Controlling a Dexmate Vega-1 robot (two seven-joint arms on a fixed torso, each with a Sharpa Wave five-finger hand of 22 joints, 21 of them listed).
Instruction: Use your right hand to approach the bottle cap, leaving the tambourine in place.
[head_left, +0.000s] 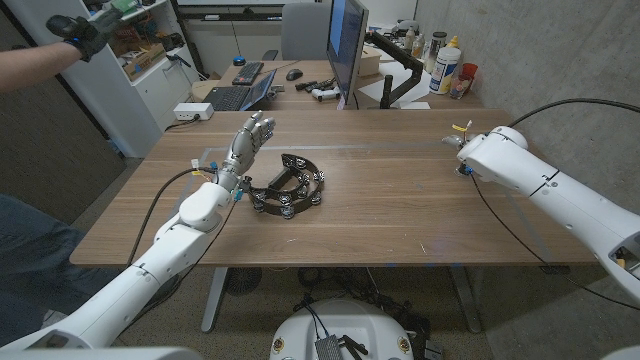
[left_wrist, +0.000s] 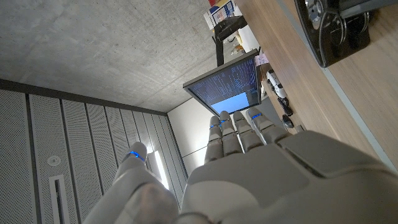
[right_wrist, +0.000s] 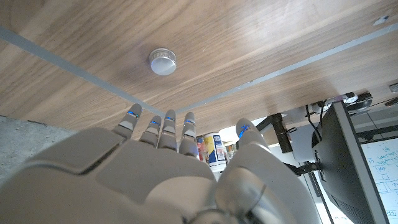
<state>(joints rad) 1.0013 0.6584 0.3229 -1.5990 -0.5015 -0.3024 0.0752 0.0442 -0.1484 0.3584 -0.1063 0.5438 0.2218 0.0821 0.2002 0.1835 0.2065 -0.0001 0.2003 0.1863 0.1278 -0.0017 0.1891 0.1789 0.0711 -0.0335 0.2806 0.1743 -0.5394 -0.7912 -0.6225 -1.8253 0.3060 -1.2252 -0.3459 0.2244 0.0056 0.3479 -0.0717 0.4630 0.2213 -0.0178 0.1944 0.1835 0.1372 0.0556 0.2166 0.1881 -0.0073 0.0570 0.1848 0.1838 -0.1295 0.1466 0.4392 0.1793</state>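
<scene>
A wooden surface (head_left: 400, 200) stands in an office, a monitor (head_left: 346, 45) on the desk behind it. The bottle cap (right_wrist: 163, 61) is small, round and silvery, lying on the wood toward the right end, well apart from the black tambourine (head_left: 288, 187) near the middle. The right robot hand (right_wrist: 180, 168) hovers close to the cap, fingers extended and slightly apart, holding nothing. The left robot hand (head_left: 250, 138) is raised beside the tambourine, fingers straight, empty.
</scene>
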